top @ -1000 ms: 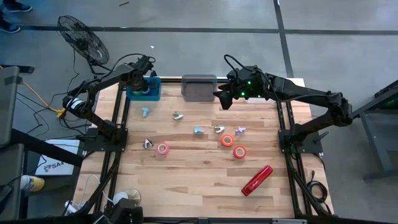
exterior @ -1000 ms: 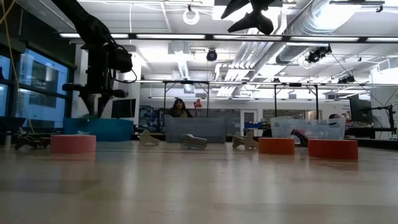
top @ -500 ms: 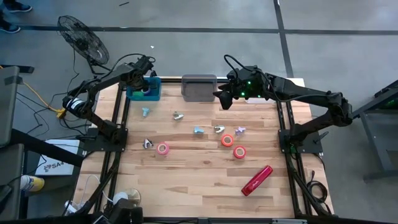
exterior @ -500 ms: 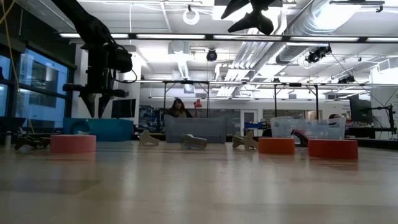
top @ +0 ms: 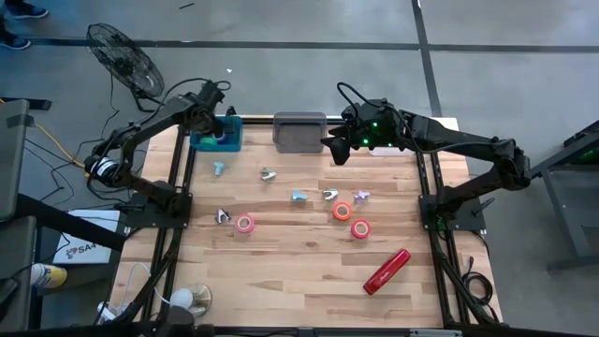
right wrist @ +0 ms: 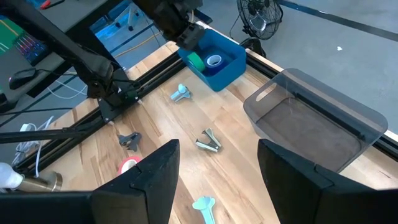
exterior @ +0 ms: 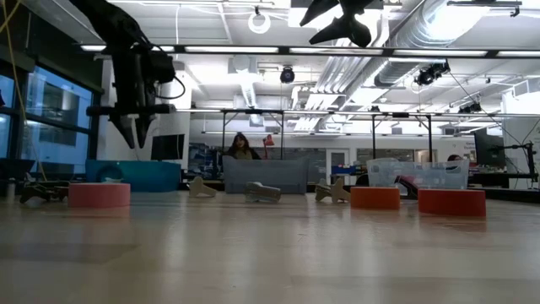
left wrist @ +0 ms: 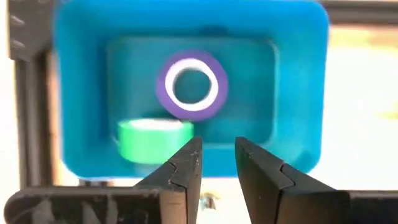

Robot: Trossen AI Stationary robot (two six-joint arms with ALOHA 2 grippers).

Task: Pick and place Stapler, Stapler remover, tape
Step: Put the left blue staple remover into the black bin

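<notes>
Compared with half a second ago, a small rise and pull-back of the left gripper [exterior: 135, 135] above the blue bin [top: 217, 133] at the far left corner of the table [top: 299, 262]; everything else on the wood unchanged. In the left wrist view, fingers [left wrist: 186, 165] only a narrow gap apart and holding nothing, with a purple tape roll [left wrist: 191, 85] and a green tape roll [left wrist: 154, 140] lying inside the bin below. Probably a tape drop just finished, so one more roll sorted and the arm free for the next pick.

Left arm bent over the far left edge, wrist pointing straight down at the bin. Right gripper [top: 335, 150] waiting high near the far edge, just beside the grey bin [top: 299, 131], fingers [right wrist: 147, 174] spread wide and empty.

Still a lot to do, by the look of it: red stapler [top: 387, 271] lying diagonal near the front right corner, well apart from both grippers; pink tape roll [top: 244, 224], two orange-red tape rolls [top: 343, 211], and several small staple removers [top: 269, 174] scattered across the middle.
</notes>
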